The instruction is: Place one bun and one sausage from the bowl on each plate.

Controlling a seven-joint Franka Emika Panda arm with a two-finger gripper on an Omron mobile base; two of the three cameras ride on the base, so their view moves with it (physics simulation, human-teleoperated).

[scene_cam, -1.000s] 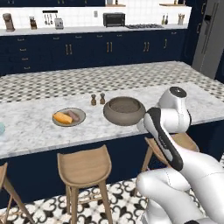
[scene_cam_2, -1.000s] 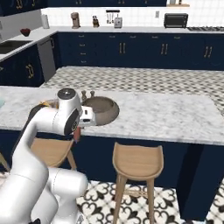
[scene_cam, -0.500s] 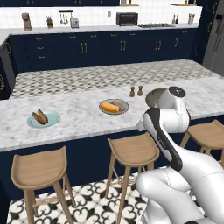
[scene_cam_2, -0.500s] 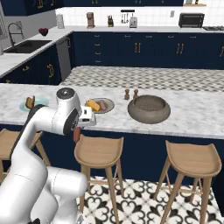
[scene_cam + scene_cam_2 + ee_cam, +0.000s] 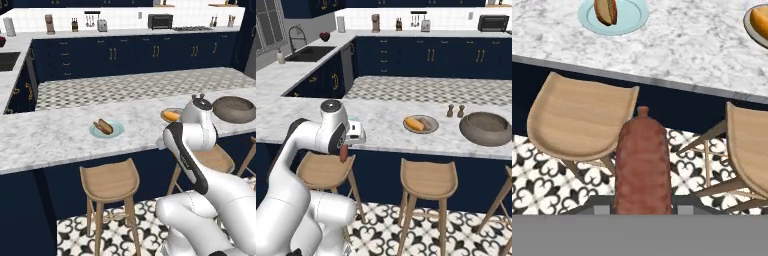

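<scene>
Your gripper (image 5: 344, 145) is clenched on the sausage (image 5: 643, 160), and the sausage's long axis runs in the same line as the fingers, so it stands out straight from the gripper and hangs nearly upright in the right base view. The relation that matters now is between this sausage and the pale blue plate (image 5: 634, 17). In the hand view the plate lies beyond the tip of the sausage and to the left of its axis, up on the bench (image 5: 702, 45). The sausage itself is off the bench on the near side of the plate, higher than the bench edge and above the wooden stool (image 5: 577, 120) that stands just under that edge. So the plate is lower than and further forward from the gripper, and the two are well apart. The pale blue plate carries already a bun (image 5: 605, 10), and I see no sausage beside it. I judge that this plate is the goal, because the grey-tan plate (image 5: 432, 130), further along the bench from the pale blue plate, seems to have both a bun and a sausage. The bowl (image 5: 481, 137) is further on again, on the far side of the grey-tan plate. For the next move you probably need to move the sausage over the bench edge, carry it forward over the pale blue plate, and lay it down next to the bun.
</scene>
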